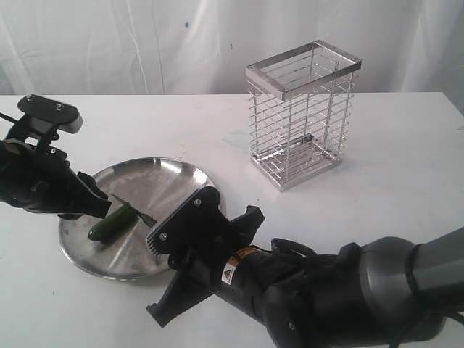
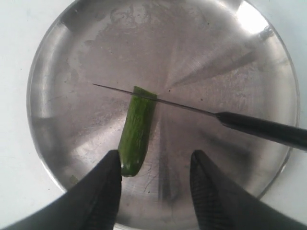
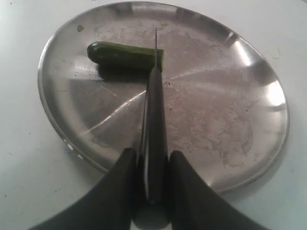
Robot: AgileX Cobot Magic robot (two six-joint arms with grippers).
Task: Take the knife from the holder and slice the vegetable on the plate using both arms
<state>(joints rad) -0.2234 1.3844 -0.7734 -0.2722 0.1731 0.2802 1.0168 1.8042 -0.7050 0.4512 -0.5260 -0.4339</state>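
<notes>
Right hand (image 3: 149, 165) clamped on knife (image 3: 153, 139) handle, blade edge-down across vegetable (image 3: 125, 55) near its cut end, at right angles to its long axis. Vegetable lay on plate (image 3: 230, 120), left of plate centre from where I stood. Left hand (image 2: 156, 175) was nearer to it, fingers spread, gripping nothing; rounded end just beside one finger (image 2: 103, 191), contact unclear. Right arm reached across from right, low over counter (image 1: 377, 159). Holder (image 1: 302, 112) stood well apart, behind.

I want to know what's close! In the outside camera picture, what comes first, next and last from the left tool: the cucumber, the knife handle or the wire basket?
1. Cucumber, right by the left tool, on the plate.
2. Knife handle, across the plate, in the right tool.
3. Wire basket, far right, at the back.
</notes>
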